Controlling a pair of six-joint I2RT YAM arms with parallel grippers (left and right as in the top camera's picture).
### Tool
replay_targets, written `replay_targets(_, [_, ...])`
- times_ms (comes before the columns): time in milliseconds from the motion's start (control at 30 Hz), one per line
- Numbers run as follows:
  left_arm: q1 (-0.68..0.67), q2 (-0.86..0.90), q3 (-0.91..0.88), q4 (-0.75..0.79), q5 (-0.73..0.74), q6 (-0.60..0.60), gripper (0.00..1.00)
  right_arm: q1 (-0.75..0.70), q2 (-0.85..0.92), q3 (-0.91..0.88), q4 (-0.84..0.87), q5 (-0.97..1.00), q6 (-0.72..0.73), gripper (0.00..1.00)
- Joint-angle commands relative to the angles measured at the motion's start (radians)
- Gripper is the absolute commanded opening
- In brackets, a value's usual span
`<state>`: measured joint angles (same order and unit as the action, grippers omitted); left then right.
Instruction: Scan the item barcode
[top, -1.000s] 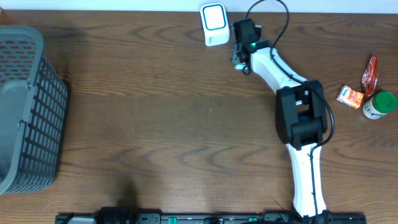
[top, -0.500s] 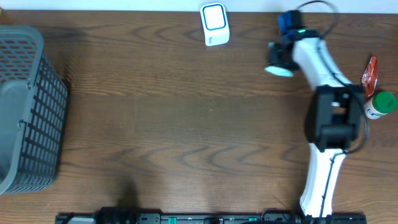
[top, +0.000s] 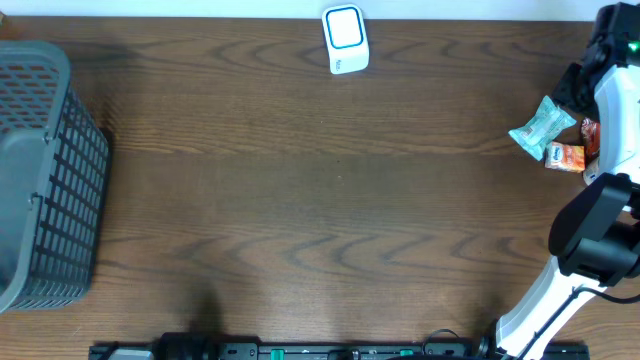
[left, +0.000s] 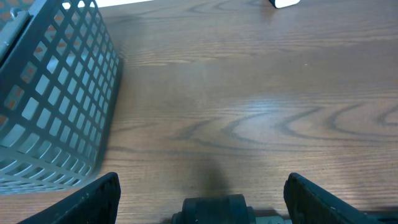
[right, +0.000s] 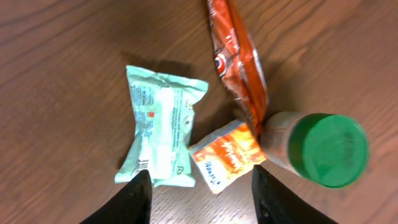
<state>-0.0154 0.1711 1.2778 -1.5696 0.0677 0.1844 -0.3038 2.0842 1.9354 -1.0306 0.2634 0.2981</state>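
The right gripper (right: 200, 198) hangs above the right side of the table (top: 300, 200) with its two fingers (right: 134, 200) apart and nothing between them, so it is released. Under it lies the teal packet (right: 163, 127), flat on the wood and a little tilted, with its printed side up. Just to the right of the packet lies a small orange box (right: 227, 155), and its corner touches or almost touches the packet; I cannot tell which. Beyond the box a long orange-red sachet (right: 239, 56) stretches toward the far side. A bottle with a green cap (right: 326, 149) stands beside the box on its right. In the overhead view the white scanner (top: 345, 38) with a blue window stands at the far edge near the middle, well apart from the packet. A grey basket (top: 45, 170) stands at the left edge of the table. The left gripper (left: 204, 182) is raised at the near side, close to the basket, with its jaws wide apart and empty.
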Motion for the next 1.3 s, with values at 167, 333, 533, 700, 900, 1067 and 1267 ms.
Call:
replay_targets(167, [-0.004,-0.002,0.002,-0.001,-0.009,0.01,0.84,0.047,-0.218,0.001,0.028,-0.151,-0.019,0.6])
replay_targets(333, [-0.004,-0.002,0.002,-0.001,-0.009,0.01,0.84,0.069,-0.517,0.001,0.146,-0.274,-0.019,0.96])
replay_targets(533, [-0.004,-0.002,0.002,-0.001,-0.009,0.01,0.84,0.069,-0.859,0.001,0.431,-0.344,-0.026,0.99])
replay_targets(700, [-0.004,-0.002,0.002,-0.001,-0.009,0.01,0.84,0.069,-1.101,0.001,0.439,-0.343,-0.201,0.99])
replay_targets(900, [-0.004,-0.002,0.002,-0.001,-0.009,0.01,0.84,0.07,-1.416,-0.097,0.291,-0.368,-0.292,0.99])
replay_targets(1067, [-0.004,-0.002,0.002,-0.001,-0.009,0.01,0.84,0.07,-1.666,-0.297,0.386,-0.366,-0.308,0.99])
replay_targets(1267, [-0.004,-0.002,0.002,-0.001,-0.009,0.01,0.84,0.073,-1.87,-0.475,0.411,-0.366,-0.367,0.99])
